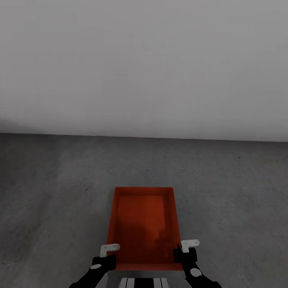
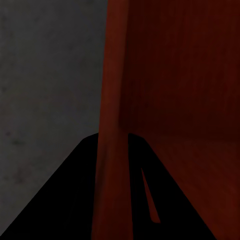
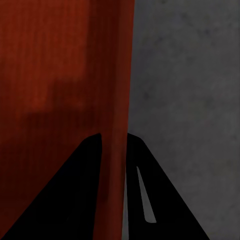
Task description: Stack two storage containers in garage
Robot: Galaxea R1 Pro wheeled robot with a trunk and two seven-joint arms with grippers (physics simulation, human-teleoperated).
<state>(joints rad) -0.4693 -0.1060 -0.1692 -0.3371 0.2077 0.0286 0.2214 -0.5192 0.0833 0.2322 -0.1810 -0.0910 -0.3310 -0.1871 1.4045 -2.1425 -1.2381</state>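
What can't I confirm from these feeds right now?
- Whether the container rests on the floor or hangs above it: the head view looks straight down into it.
- Underside of the container: hidden by its own walls.
- Finger contact: in both wrist views the fingers are black silhouettes straddling a wall.

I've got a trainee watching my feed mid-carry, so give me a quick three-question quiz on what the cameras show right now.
1. True or false: the storage container has something inside it.
2. Multiple choice: how is the container held? A) by the left gripper alone; B) by both, the left gripper and the right gripper, one on each side wall; C) it is not held.
3. Short answer: what surface lies below the container, and what stands beyond it?

Key
1. False; its inside is bare.
2. B; in each wrist view the fingers straddle a container wall, one finger on either side.
3. The dark grey floor, with a plain white wall beyond.
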